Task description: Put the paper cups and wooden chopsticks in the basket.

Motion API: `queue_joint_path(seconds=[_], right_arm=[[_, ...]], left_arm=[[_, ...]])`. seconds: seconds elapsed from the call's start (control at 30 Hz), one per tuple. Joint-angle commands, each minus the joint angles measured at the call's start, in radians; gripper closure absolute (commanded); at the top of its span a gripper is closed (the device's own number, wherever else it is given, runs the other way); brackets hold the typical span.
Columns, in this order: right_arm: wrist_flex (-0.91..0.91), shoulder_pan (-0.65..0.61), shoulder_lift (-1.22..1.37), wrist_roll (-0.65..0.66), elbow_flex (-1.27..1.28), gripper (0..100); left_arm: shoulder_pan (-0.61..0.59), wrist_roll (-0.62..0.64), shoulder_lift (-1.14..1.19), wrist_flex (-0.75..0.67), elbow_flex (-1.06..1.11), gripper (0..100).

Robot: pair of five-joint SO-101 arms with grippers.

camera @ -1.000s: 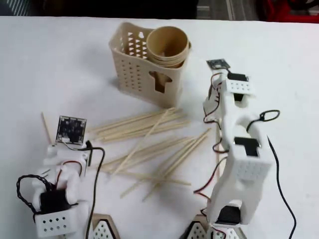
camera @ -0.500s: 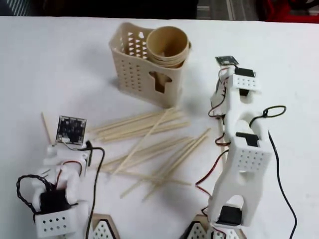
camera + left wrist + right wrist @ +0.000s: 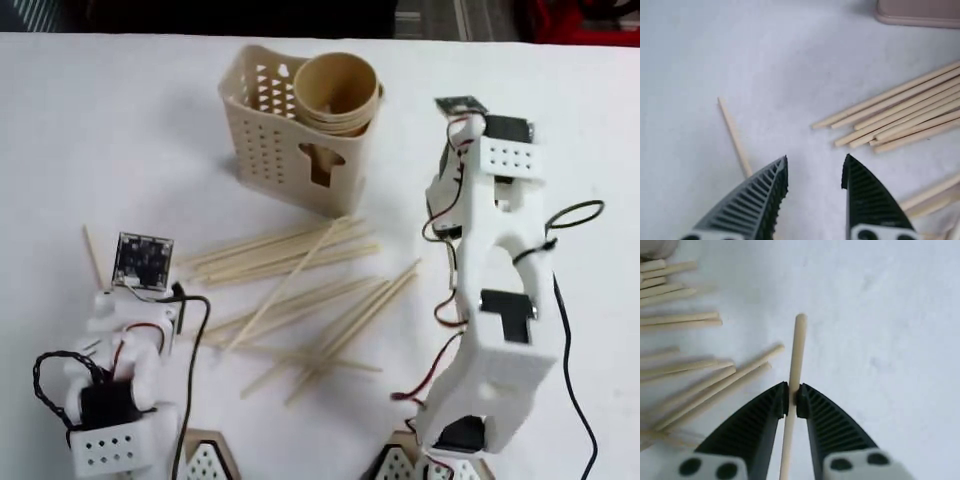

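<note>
Right end effector (image 3: 792, 392) pinching chopstick (image 3: 799, 342), pale, round

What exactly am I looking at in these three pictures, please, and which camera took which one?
These are two small white robot arms at a white table, each ending in a two-fingered gripper. The wide picture comes from a fixed camera looking down: the left arm and right arm stand near its bottom edge. A beige basket stands farther back with stacked paper cups already in it, and loose wooden chopsticks lie scattered between the arms. The other two pictures come from cameras on the arms' wrists, each looking out over its own gripper. The left gripper is open above the table, holding nothing, with a single stray stick lying nearby. The right gripper is shut on one chopstick.
</note>
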Motion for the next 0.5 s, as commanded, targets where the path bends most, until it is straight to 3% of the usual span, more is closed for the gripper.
queue_joint_path(seconds=[0.0, 0.27, 0.47], right_arm=[[0.045, 0.005, -0.139, 0.009, -0.015, 98.1], [0.047, -0.039, -0.354, 0.0, -0.014, 98.1], [0.03, -0.189, -0.555, -0.084, -0.028, 98.1]], left_arm=[[-0.004, -0.006, -0.01, -0.018, -0.005, 81], [-0.004, -0.006, -0.01, -0.02, -0.005, 81], [-0.005, -0.005, -0.01, -0.072, 0.023, 81]])
